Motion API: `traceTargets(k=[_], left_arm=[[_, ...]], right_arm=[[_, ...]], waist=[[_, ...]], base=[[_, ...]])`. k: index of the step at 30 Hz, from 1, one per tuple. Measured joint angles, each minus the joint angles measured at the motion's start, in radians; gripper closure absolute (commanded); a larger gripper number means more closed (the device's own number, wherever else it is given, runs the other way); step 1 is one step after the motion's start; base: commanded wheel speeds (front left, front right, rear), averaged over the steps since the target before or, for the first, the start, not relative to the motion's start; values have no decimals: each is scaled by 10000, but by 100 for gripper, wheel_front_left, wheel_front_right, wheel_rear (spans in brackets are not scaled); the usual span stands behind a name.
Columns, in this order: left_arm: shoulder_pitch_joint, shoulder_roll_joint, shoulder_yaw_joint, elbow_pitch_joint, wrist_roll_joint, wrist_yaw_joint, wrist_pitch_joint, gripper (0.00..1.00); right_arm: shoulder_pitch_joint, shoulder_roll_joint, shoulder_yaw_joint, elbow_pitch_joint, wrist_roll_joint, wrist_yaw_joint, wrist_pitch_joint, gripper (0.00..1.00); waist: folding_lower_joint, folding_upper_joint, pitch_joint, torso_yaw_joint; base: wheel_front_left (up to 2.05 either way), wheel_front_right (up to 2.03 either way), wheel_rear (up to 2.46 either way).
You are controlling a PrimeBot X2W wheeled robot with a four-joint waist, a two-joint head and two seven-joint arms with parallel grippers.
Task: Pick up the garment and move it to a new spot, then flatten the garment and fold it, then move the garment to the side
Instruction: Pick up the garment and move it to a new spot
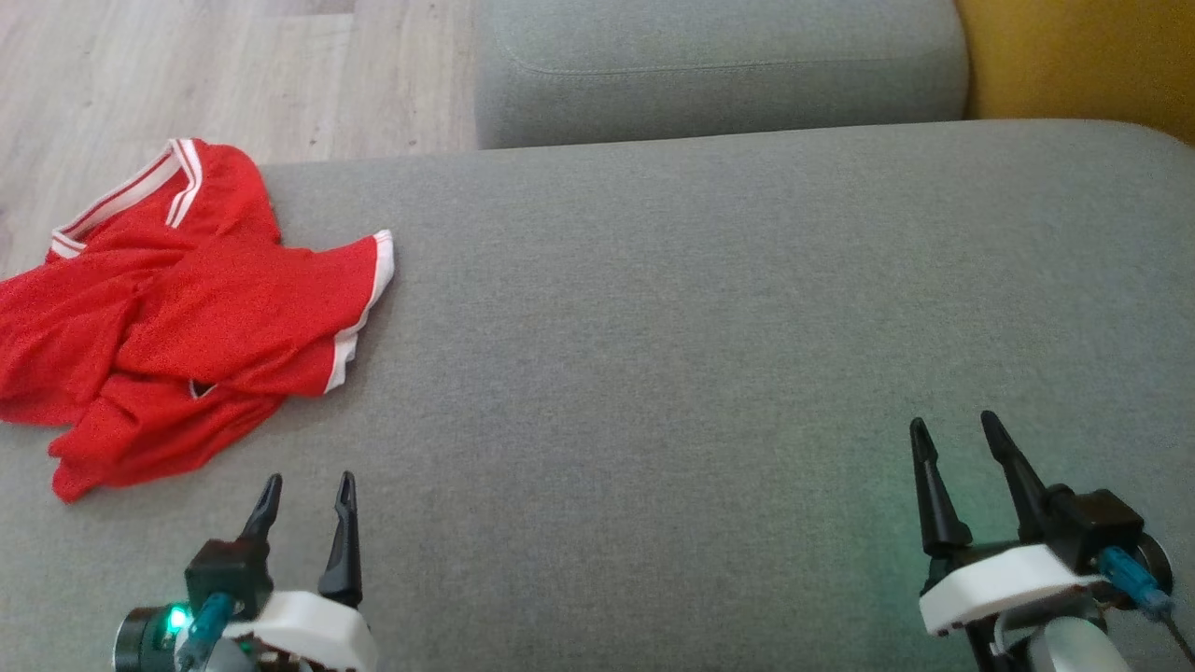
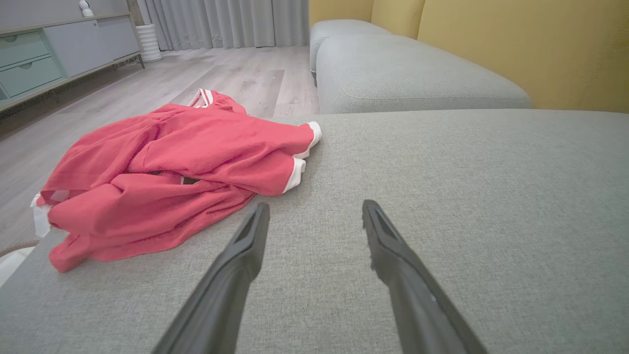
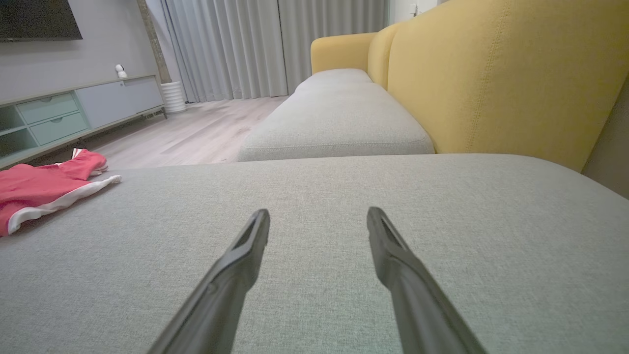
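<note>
Red cloth with white trim lies in a crumpled heap: the shirt [image 1: 177, 308] sits at the left end of the grey sofa cushion [image 1: 700, 327], and its far left part reaches the cushion's edge next to the pale wooden floor [image 1: 187, 65]. One white-edged sleeve [image 1: 369, 299] points toward the middle of the cushion, and the striped collar [image 1: 177, 177] is turned up at the far side of the heap.

The left end effector [image 1: 310, 478] hangs low over the cushion just short of the shirt, its two dark fingers spread apart with nothing between them and nothing touching them. In the left wrist view the shirt lies ahead and to the left of those fingers [image 2: 245, 246], near but clear of them.

The right end effector [image 1: 953, 420] is well apart from the shirt, over the bare right side of the same cushion, and it too stands open and empty. From its wrist view the shirt shows at the far left edge.

Beyond the cushion sits a second grey cushion [image 1: 719, 65], with a yellow backrest [image 3: 491, 73] along the right. Across the floor stand a low cabinet [image 2: 59, 49] and grey curtains [image 3: 236, 49].
</note>
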Motion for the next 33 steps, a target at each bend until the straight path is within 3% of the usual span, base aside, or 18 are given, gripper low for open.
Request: traceTargets(k=[9,25,33], left_arm=[[-14,-176,182,33,171,-144,0,0],[387,-209,639,-113,257,-165,0,0],[405,-228,894,-550,-58,-387,0,0]], right_arm=[[7,-54,29,-13,88,0,0,0],[-4,-23,717,46,109,0,0,0],[-33,-98,1014,-10,163,0,0,0]], waist=[[0,0,-88,738],[0,0,-332,3466],[0,0,-16,3508]], base=[[0,0,0],[0,0,0],[0,0,0]])
